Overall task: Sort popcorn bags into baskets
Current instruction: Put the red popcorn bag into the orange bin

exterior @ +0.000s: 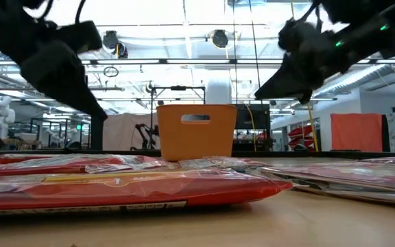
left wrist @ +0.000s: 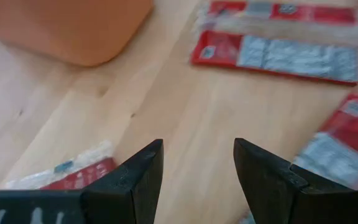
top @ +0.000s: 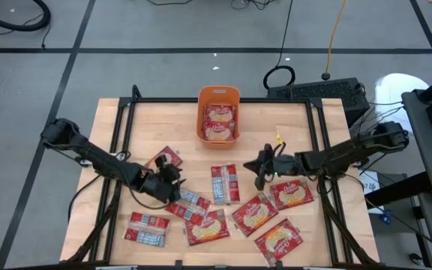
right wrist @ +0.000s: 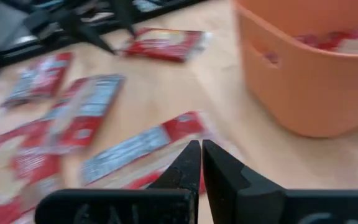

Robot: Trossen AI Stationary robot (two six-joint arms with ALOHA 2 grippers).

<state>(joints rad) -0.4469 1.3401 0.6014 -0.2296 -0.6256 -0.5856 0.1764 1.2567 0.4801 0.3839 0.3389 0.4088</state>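
The orange basket (top: pixel 218 96) stands at the table's far middle with two popcorn bags (top: pixel 220 122) lying in it. Several more red popcorn bags lie flat on the wood in the near half, among them one face-down bag (top: pixel 225 184) at the centre and one (top: pixel 168 158) on the left. My left gripper (top: pixel 172 176) hovers open over bare wood left of centre, nothing between its fingers (left wrist: pixel 143 174). My right gripper (top: pixel 259 169) is shut and holds nothing; it hangs right of centre, above the table, with the basket (right wrist: pixel 309 81) ahead of it.
Black frame rails (top: pixel 223 100) run along the table's far edge and down both sides. Bare wood lies between the basket and the scattered bags. Cables and a big black box lie on the floor beyond the far edge.
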